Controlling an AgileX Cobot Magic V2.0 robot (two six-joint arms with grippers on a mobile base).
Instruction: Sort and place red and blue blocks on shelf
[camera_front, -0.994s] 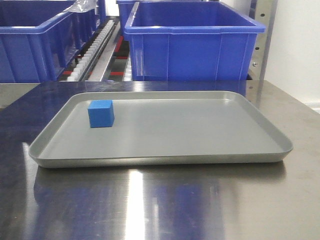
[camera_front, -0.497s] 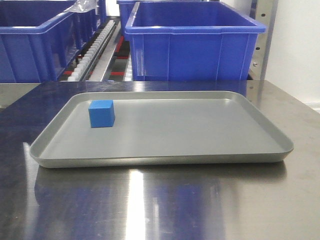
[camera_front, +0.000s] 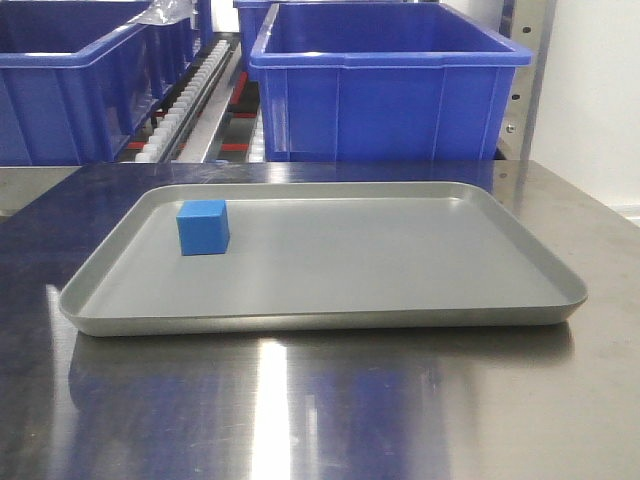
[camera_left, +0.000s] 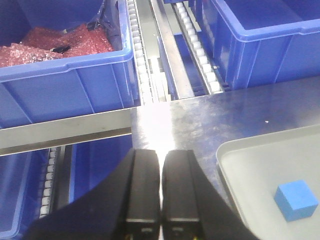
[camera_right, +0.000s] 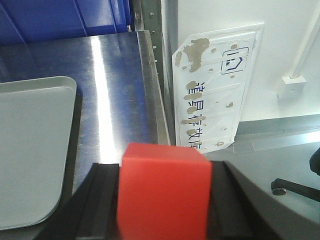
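The blue block (camera_front: 203, 227) sits upright on the left part of the grey tray (camera_front: 330, 320); the left wrist view shows the blue block (camera_left: 296, 199) at its lower right. My left gripper (camera_left: 161, 155) is shut and empty, held left of the tray, well short of the table's back edge. The red block (camera_right: 164, 192) is clamped between the black fingers of my right gripper (camera_right: 164, 172), held above the table's right edge beside the tray (camera_right: 30, 150). The shelf (camera_front: 205, 110) with roller tracks stands behind the table. Neither gripper appears in the front view.
Big blue bins (camera_front: 385, 80) sit on the shelf rollers behind the table (camera_front: 330, 400). One bin (camera_left: 60, 70) holds red crumpled material. A white wall with a peeling sticker (camera_right: 215, 85) lies right of the table edge.
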